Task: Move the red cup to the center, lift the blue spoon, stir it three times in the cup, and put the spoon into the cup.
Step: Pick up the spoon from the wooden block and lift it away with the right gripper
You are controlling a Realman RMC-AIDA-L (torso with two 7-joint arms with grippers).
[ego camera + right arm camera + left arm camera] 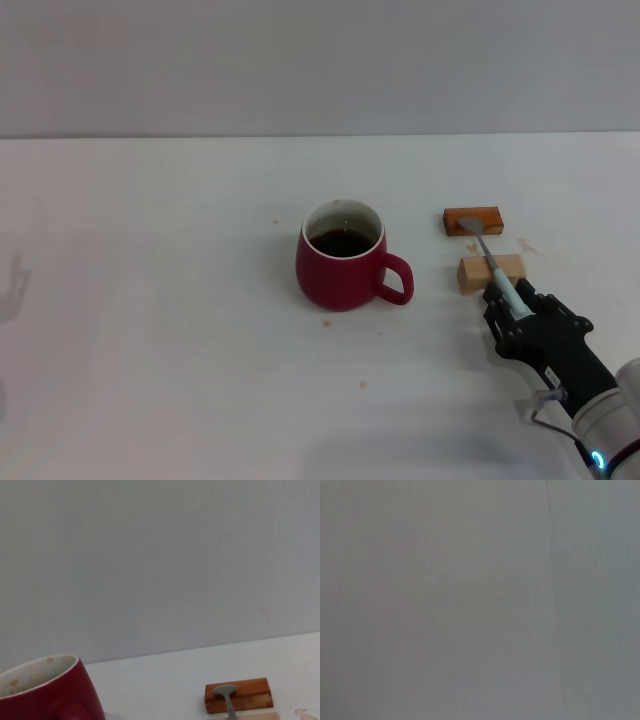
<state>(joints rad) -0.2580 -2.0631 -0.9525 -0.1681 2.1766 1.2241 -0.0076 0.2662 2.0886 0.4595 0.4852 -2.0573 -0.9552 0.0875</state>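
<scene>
Your right gripper (512, 305) has its dark fingers closing around the pale handle of the blue spoon (492, 262), low on the table at about four o'clock from the red cup (342, 256). The spoon runs from the fingers toward eleven o'clock, its grey bowl sitting over the near edge of the orange-brown block (472, 220), with the tan block (490, 272) directly beneath the middle of the handle. From the head view you cannot tell for certain whether the spoon is lifted clear of the blocks or resting on them.

The cup stands upright near the middle of the table, handle pointing to three o'clock, dark liquid inside, so the first step looks done. You appear to be at the grasp of the spoon. Still ahead, by my reading: carrying it to the cup, three stirs, and leaving it inside.

Your left gripper is not in view; its wrist camera shows only a blank grey surface.

The table (150, 330) is white and matte, with a few small brownish specks near the cup. Behind it is a plain pale grey wall (320, 60).
</scene>
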